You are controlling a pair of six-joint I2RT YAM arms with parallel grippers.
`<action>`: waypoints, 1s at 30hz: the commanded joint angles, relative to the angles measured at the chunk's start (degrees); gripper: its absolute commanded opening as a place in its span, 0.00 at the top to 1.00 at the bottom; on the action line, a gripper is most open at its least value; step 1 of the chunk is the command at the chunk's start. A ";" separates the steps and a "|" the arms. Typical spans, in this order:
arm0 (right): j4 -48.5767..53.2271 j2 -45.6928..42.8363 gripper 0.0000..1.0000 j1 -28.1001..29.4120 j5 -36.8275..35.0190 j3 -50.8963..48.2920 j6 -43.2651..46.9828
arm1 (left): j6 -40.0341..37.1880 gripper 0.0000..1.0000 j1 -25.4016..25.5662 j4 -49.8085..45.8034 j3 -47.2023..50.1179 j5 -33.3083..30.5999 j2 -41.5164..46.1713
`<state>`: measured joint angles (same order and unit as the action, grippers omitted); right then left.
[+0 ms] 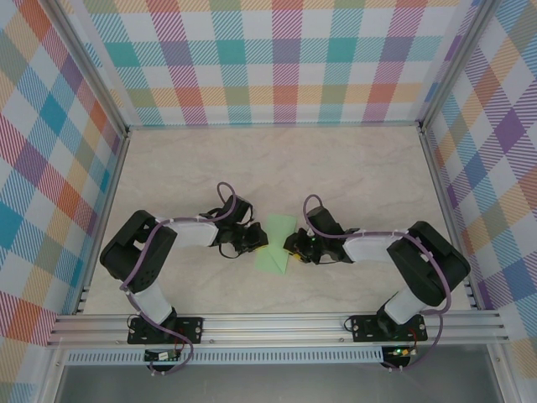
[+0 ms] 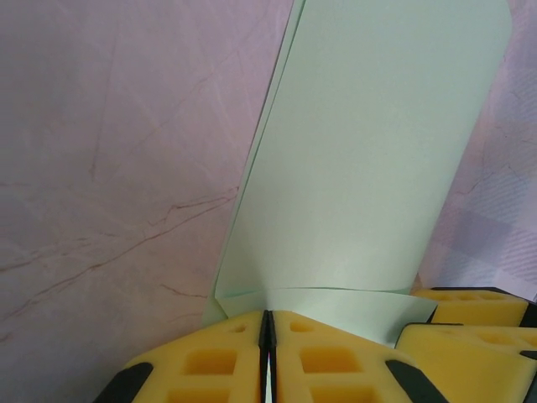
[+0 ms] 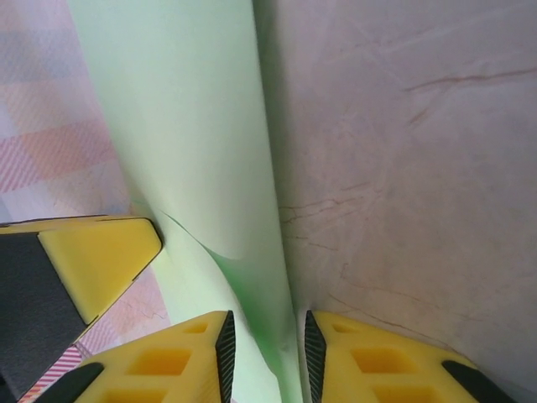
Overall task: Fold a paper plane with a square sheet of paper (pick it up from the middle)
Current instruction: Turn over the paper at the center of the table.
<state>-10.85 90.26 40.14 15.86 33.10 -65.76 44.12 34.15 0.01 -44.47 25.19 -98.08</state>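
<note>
The square sheet of paper is pale green and folded over, lying on the table between my two grippers. In the left wrist view the paper stretches as a long panel from my left gripper, whose yellow jaws are shut on its lower edge. My left gripper holds the sheet's left side. My right gripper is at the sheet's right side. In the right wrist view the paper's folded edge runs down between the jaws of my right gripper, which stand apart with a gap beside the paper.
The marble-patterned table stretches behind the grippers. Checkered walls close in the back and both sides. An aluminium rail with both arm bases runs along the near edge.
</note>
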 commanded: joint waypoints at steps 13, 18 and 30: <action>-5.86 -1.37 0.67 1.55 2.86 -2.41 -0.73 | 3.92 0.89 -3.11 0.71 3.99 -0.28 -0.18; -5.94 -1.14 0.66 2.99 2.42 -2.91 -1.70 | 4.38 0.89 -3.82 1.12 4.56 0.00 -0.20; -8.43 0.53 0.65 2.22 1.60 -2.18 0.17 | 4.53 0.88 -4.36 2.07 5.72 0.39 0.47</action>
<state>-17.91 89.95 43.05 17.58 30.06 -66.98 48.47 31.55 6.22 -40.91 29.21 -97.91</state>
